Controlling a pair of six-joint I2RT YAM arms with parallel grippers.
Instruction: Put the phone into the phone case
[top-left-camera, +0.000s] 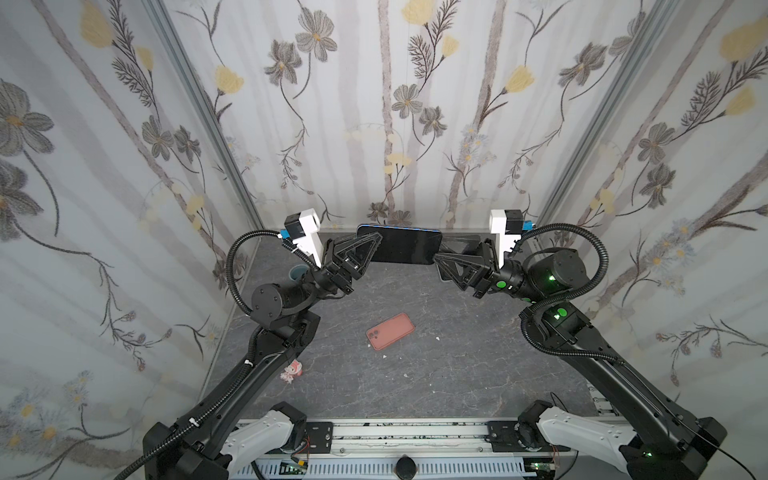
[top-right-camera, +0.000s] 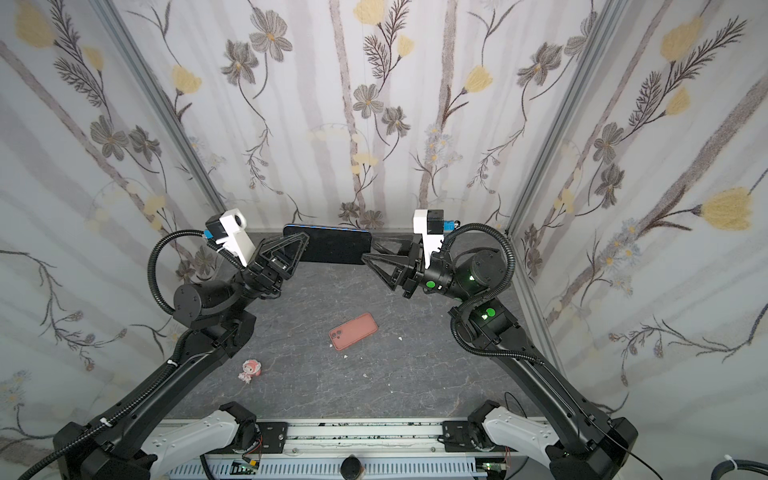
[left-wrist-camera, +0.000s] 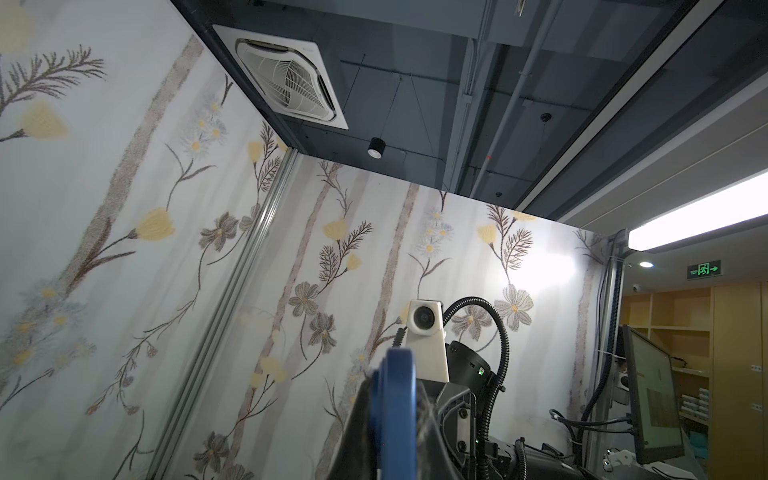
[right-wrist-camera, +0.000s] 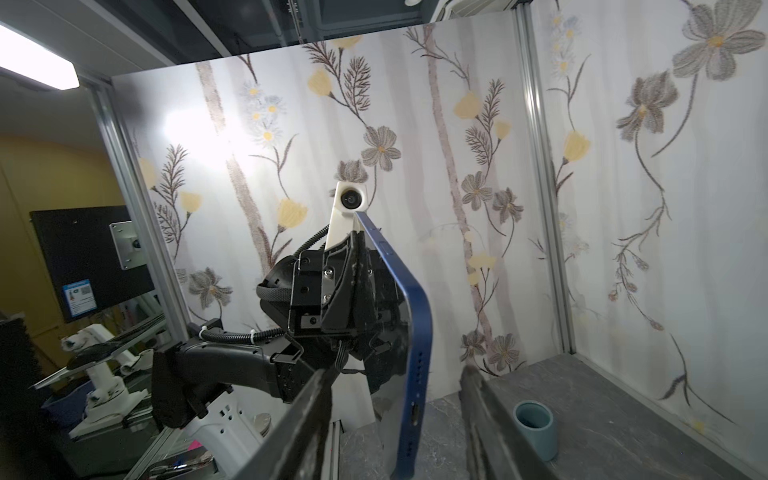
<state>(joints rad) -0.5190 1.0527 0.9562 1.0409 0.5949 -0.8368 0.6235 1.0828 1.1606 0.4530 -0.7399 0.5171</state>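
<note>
A dark phone with a blue rim (top-left-camera: 405, 247) (top-right-camera: 338, 247) hangs in the air near the back wall, held level on its long edge. My left gripper (top-left-camera: 376, 245) (top-right-camera: 305, 245) is shut on the phone's left end; in the left wrist view the blue rim (left-wrist-camera: 395, 395) sits pinched between its jaws (left-wrist-camera: 395, 432). My right gripper (top-left-camera: 438, 255) (top-right-camera: 365, 255) is open, and its fingers (right-wrist-camera: 307, 424) straddle the phone's right end (right-wrist-camera: 415, 332) with a gap on each side. The pink phone case (top-left-camera: 390, 331) (top-right-camera: 353, 331) lies on the dark table below, camera cut-out to the left.
A small pink figurine (top-left-camera: 293, 370) (top-right-camera: 250, 370) stands by the left arm. A teal cup (top-left-camera: 297, 274) (right-wrist-camera: 535, 428) sits at the back left, partly behind that arm. White crumbs are scattered on the table (top-left-camera: 457, 374). Floral walls enclose three sides.
</note>
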